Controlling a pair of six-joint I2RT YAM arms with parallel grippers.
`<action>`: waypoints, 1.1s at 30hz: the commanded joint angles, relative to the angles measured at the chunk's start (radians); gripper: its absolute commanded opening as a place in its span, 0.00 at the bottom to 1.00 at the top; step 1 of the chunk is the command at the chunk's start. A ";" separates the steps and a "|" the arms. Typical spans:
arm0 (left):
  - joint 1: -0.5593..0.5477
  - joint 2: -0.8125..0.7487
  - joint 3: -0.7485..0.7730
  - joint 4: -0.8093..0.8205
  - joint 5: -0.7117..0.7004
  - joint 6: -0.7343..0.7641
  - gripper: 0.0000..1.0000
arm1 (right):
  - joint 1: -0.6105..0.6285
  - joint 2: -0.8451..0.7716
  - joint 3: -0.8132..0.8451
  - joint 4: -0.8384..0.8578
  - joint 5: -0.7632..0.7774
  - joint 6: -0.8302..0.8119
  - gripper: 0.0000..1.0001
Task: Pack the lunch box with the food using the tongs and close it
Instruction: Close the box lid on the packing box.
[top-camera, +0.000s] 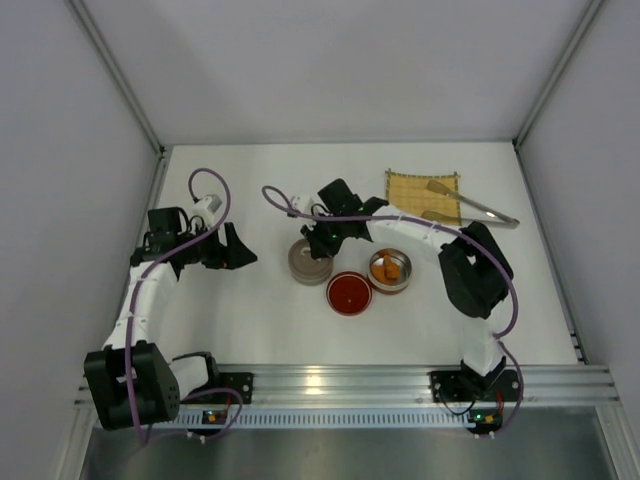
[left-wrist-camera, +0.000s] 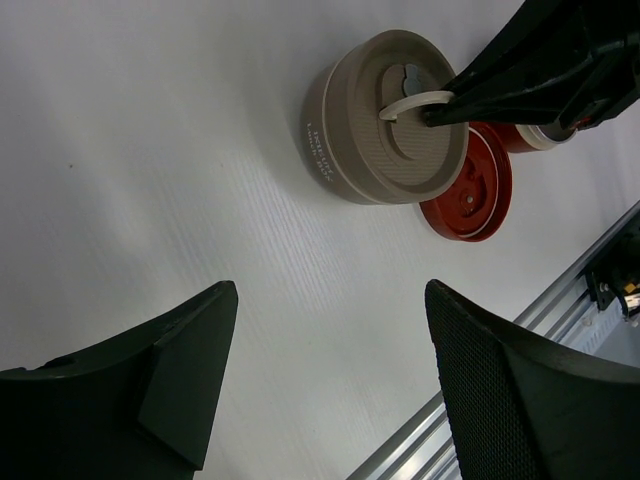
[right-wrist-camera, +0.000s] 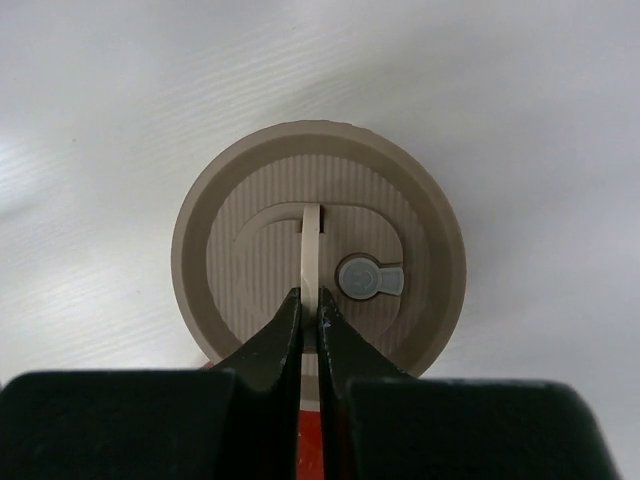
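The lunch box (top-camera: 390, 271) is a round red pot with a steel inside, standing open at mid-table with orange-brown food (top-camera: 391, 266) in it. Its thick beige lid (top-camera: 309, 263) (left-wrist-camera: 388, 120) (right-wrist-camera: 318, 250) rests on the table left of it. My right gripper (top-camera: 318, 243) (right-wrist-camera: 309, 300) is shut on the lid's upright loop handle (right-wrist-camera: 311, 245) (left-wrist-camera: 415, 103). A red inner lid (top-camera: 349, 293) (left-wrist-camera: 470, 185) lies flat between the lid and the pot. The silver tongs (top-camera: 482, 209) lie across the right edge of the yellow mat (top-camera: 422, 195). My left gripper (top-camera: 240, 250) (left-wrist-camera: 330, 292) hangs open over bare table, left of the beige lid.
White walls close in the table on the left, right and back. An aluminium rail (top-camera: 340, 380) (left-wrist-camera: 560, 300) runs along the near edge by the arm bases. The right arm's elbow (top-camera: 475, 275) sits right of the lunch box.
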 joint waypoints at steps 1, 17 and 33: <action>-0.002 0.001 -0.005 0.056 0.027 0.013 0.81 | 0.057 -0.073 -0.066 0.068 0.151 -0.095 0.00; 0.001 0.033 0.016 0.042 0.020 -0.008 0.83 | 0.189 -0.087 -0.245 0.197 0.337 -0.170 0.26; -0.001 0.021 0.024 0.025 0.000 0.005 0.84 | 0.183 -0.172 -0.136 0.081 0.104 -0.070 0.54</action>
